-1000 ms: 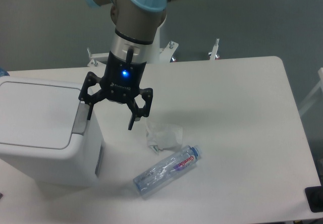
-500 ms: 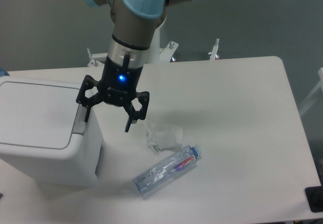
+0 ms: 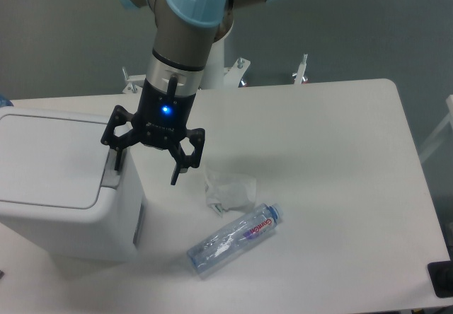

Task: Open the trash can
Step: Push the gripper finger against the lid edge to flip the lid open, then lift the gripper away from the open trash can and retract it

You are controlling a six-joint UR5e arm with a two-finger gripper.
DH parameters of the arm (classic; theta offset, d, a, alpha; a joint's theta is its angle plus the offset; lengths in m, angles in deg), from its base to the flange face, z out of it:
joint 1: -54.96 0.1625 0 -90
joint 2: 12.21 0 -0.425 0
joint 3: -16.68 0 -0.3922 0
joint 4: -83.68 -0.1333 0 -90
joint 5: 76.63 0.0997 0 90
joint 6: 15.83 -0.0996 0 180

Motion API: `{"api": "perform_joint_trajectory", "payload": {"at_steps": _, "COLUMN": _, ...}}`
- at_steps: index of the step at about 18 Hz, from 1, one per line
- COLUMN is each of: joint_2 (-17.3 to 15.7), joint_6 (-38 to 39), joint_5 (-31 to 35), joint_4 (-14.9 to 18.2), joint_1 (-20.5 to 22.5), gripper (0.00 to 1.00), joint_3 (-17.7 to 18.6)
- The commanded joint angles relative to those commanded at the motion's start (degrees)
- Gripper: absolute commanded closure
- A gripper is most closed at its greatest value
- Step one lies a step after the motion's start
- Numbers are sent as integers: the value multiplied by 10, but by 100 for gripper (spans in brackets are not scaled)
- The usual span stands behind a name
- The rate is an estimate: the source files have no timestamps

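The trash can (image 3: 56, 208) is a large boxy white bin at the left of the table, with its flat white lid (image 3: 49, 158) down and a grey push tab (image 3: 111, 175) at the lid's right edge. My gripper (image 3: 144, 175) is open and empty, pointing down at the bin's right edge. Its left finger (image 3: 117, 160) stands right over the grey tab, and its right finger (image 3: 175, 174) hangs just beyond the bin's right side. I cannot tell whether the left finger touches the tab.
A crumpled white tissue (image 3: 230, 191) lies on the table right of the gripper. A clear plastic bottle (image 3: 233, 239) lies on its side in front of it. A black object (image 3: 441, 278) sits at the table's front right corner.
My gripper has moved a little to the left, bringing its left finger over the grey tab. It stayed open. The lid has not moved.
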Motion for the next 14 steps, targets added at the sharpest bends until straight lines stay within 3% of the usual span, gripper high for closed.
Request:
{"api": "perform_joint_trajectory", "payload": {"at_steps": 10, "joint_2": -3, "joint_6": 0, "joint_5": 0, "joint_4": -1, "joint_1": 2, "gripper": 0, "joint_3": -12}}
{"api": "perform_joint_trajectory", "payload": {"at_steps": 14, "joint_2": -9, "joint_6": -7, "joint_5": 1, "joint_4": -4, "joint_1": 39, "gripper": 0, "joint_3": -13}}
